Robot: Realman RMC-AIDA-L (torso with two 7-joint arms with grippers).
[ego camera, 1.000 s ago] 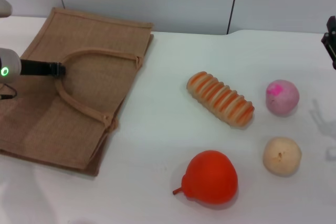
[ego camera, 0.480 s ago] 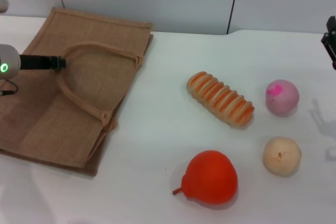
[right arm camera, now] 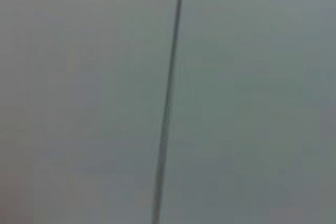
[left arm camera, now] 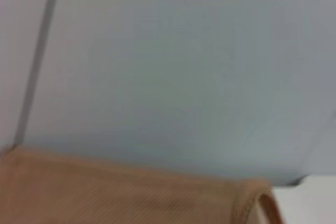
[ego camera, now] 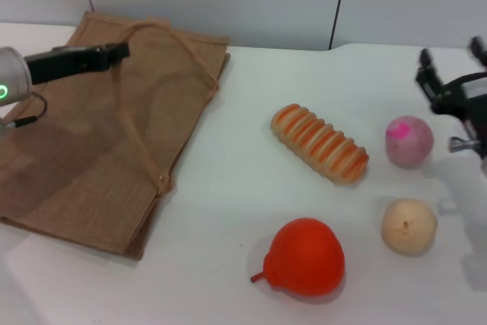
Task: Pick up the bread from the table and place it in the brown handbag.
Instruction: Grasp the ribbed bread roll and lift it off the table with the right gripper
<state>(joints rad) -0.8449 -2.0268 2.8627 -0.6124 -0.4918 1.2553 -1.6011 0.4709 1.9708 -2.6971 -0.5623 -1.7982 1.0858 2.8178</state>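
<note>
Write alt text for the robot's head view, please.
A striped bread lies on a white table among a red fruit and two balls, while the left tool lifts the handle of a brown handbag. The right tool hovers at the far right.

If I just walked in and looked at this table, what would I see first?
Probably the big brown handbag on the left of the table, with the left pincer lifting one of its handles. Next, the stripy orange bread lying in the middle and the bright red pear-shaped fruit nearer the front. The right pincer hangs open at the right edge, above a pink ball.
</note>
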